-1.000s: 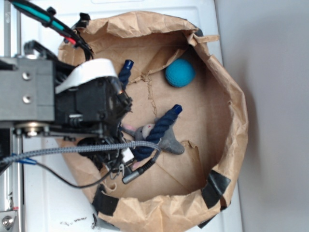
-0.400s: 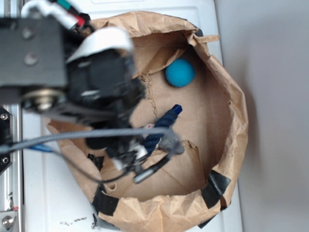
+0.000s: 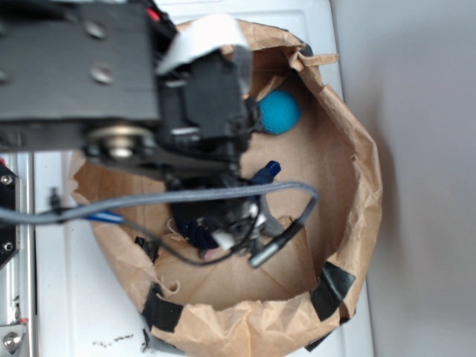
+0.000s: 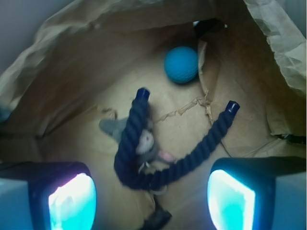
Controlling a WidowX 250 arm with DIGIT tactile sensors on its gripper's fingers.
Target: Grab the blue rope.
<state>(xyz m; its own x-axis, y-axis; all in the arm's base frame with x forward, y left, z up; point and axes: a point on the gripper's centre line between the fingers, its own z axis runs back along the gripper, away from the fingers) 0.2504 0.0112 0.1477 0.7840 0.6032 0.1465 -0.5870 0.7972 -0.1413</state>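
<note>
The claw (image 4: 151, 191) hangs spread above the rope (image 4: 158, 163), which lies in a U on the floor of the paper bag (image 4: 62, 62), its bend draped over the mouse (image 4: 144, 143). Closing low at the bend could pinch the mouse too; the ball (image 4: 181, 64) sits well apart near the far wall.

Blue rope (image 3: 265, 173) mostly hidden behind the blurred arm (image 3: 119, 82).
</note>
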